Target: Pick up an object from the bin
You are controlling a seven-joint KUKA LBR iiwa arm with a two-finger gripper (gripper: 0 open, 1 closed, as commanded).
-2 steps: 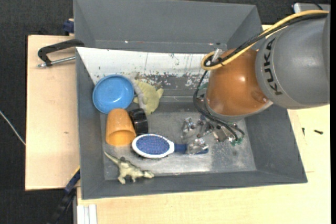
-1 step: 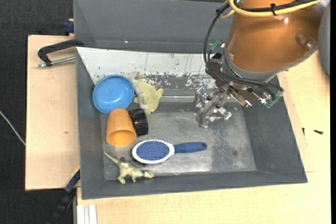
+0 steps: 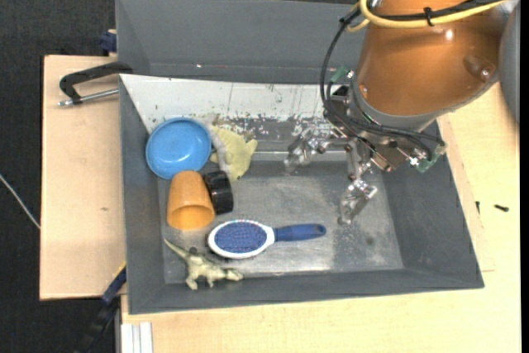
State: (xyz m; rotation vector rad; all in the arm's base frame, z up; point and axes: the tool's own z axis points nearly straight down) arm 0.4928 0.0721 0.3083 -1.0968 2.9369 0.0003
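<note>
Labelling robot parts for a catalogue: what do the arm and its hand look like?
A glossy, rounded orange cover comes first, with a yellow cable looped over it and a black cable beside. Below is a silvery metal hand with two thin fingers.

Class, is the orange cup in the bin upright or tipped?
Tipped: the orange cup lies on its side, below the blue bowl.

Bright, even light falls from above. The orange cover on the wrist carries small white glare spots. The far wall of the bin shines pale, and its floor holds only faint, soft shadows.
</note>
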